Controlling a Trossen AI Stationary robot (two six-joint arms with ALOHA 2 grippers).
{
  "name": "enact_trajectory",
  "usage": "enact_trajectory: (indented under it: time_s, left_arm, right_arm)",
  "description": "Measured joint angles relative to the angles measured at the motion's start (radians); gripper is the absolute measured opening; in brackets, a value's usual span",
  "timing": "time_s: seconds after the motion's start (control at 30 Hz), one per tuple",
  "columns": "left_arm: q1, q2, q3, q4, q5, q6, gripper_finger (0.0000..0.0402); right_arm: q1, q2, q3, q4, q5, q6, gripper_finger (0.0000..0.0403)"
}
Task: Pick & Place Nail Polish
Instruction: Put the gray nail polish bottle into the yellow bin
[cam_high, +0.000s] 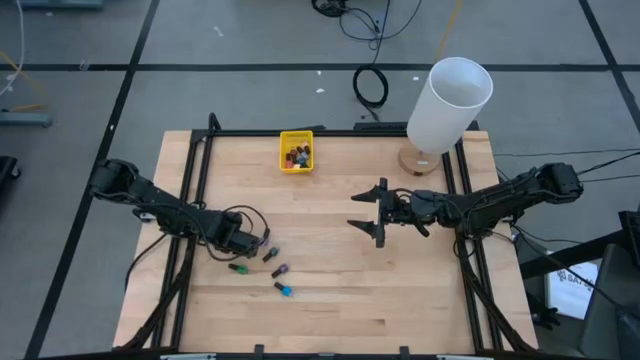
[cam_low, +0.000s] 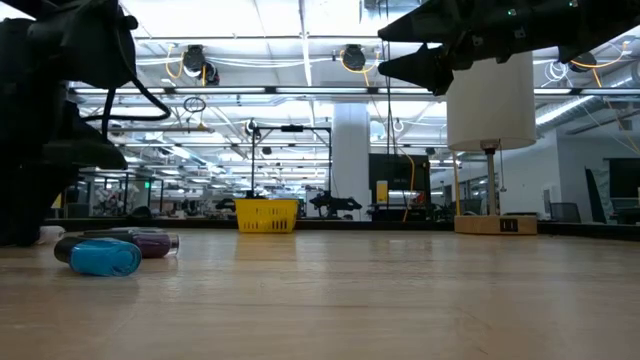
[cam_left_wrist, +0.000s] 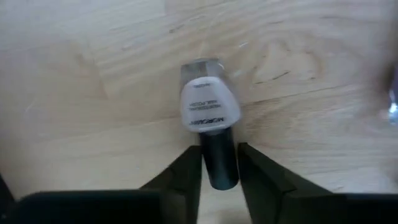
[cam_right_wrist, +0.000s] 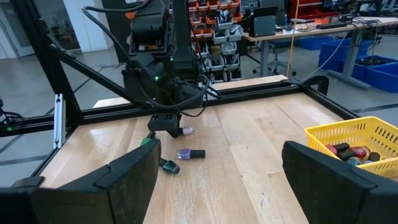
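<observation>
My left gripper (cam_high: 250, 240) points down at the table's left part, shut on a pale lilac nail polish bottle (cam_left_wrist: 208, 106) that lies on its side on the wood. More nail polish bottles lie close by: a green one (cam_high: 238, 268), a purple one (cam_high: 281, 270) and a blue one (cam_high: 284, 290). The yellow bin (cam_high: 296, 152) at the far middle holds several bottles. My right gripper (cam_high: 368, 212) hangs open and level above the table's right middle, with nothing between its fingers. My left gripper pinches the bottle's dark cap (cam_left_wrist: 219, 155) between its two fingers (cam_left_wrist: 186, 177), which come from above and point down. One finger stands on each side of the cap. The bottle lies flat on the table, its pale body sticking out past the fingertips.
A white cylinder shade on a wooden base (cam_high: 450, 105) stands at the far right corner. A black frame (cam_high: 200, 160) runs along the table's edges. Bare wood lies between the two arms and along the near edge.
</observation>
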Motion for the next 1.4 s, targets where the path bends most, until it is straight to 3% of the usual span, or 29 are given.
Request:
enact_trajectory:
  time_s: [0.17, 0.33, 0.67, 0.83, 1.1, 1.27, 1.4]
  left_arm:
    - [0.000, 0.002, -0.003, -0.020, -0.065, 0.012, 0.0036]
    - [-0.003, -0.002, -0.002, -0.014, -0.122, 0.110, 0.0036]
    - [-0.030, -0.107, 0.087, 0.031, -0.383, 0.366, 0.0036]
    - [-0.030, -0.146, 0.096, 0.272, -0.422, 0.670, 0.0036]
    - [0.018, -0.145, 0.079, 0.657, -0.381, 1.217, 0.0036]
    - [0.114, -0.146, -0.005, 0.903, -0.308, 1.478, 0.0036]
    - [0.224, -0.146, -0.121, 1.221, -0.170, 1.641, 0.0036]
  right_arm:
    - [0.000, 0.000, 0.000, -0.005, 0.000, 0.000, 0.0320]
    - [0.000, 0.000, 0.000, -0.010, 0.000, 0.000, 0.0320]
    - [0.000, 0.000, 0.000, -0.011, 0.002, 0.000, 0.0320]
    - [0.000, 0.000, 0.000, -0.011, 0.002, -0.003, 0.0320]
    - [0.000, 0.000, 0.000, 0.011, 0.003, -0.030, 0.0320]
    - [0.000, 0.000, 0.000, 0.049, 0.003, -0.057, 0.0320]
    - [0.011, -0.005, 0.000, 0.058, 0.003, -0.059, 0.0320]
